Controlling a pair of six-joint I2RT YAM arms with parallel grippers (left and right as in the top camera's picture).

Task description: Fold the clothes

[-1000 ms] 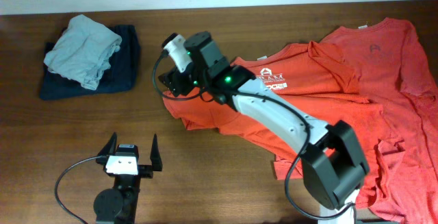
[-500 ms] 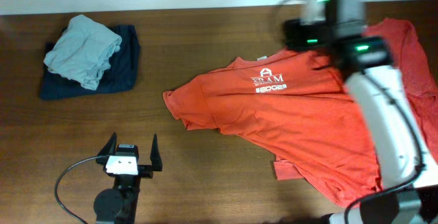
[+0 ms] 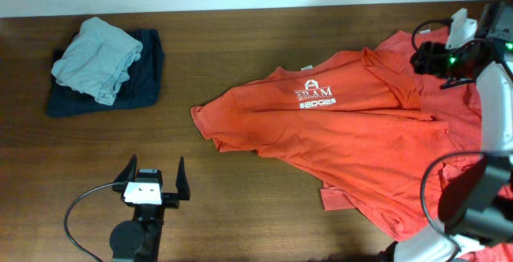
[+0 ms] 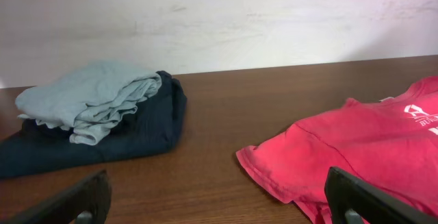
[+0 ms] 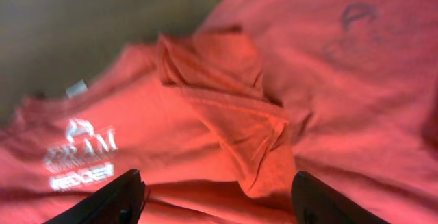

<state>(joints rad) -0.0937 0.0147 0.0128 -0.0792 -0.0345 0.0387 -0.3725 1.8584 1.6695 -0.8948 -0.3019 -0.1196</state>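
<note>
Two orange-red T-shirts [image 3: 377,134], unfolded and rumpled, overlapping on right half of surface [image 3: 256,38]. Top shirt [image 3: 321,126] face up, white chest logo [image 3: 314,92] (lettering only partly legible). Second shirt [image 3: 453,62] beneath, at far right. Left end effector [image 3: 152,183] spread wide, empty, near front edge. Right end effector [image 5: 212,196] spread above bunched fold [image 5: 239,128], pinching nothing.

ahead and left of the right end effector [image 5: 222,200], the white chest print [image 5: 81,157] on the orange t-shirt [image 5: 157,131] reads "ram" in capitals under an a-shaped mark, its smaller lines too blurred to read, and the faint emblem [image 5: 354,18] on the other shirt [image 5: 383,114] is illegible.
</note>
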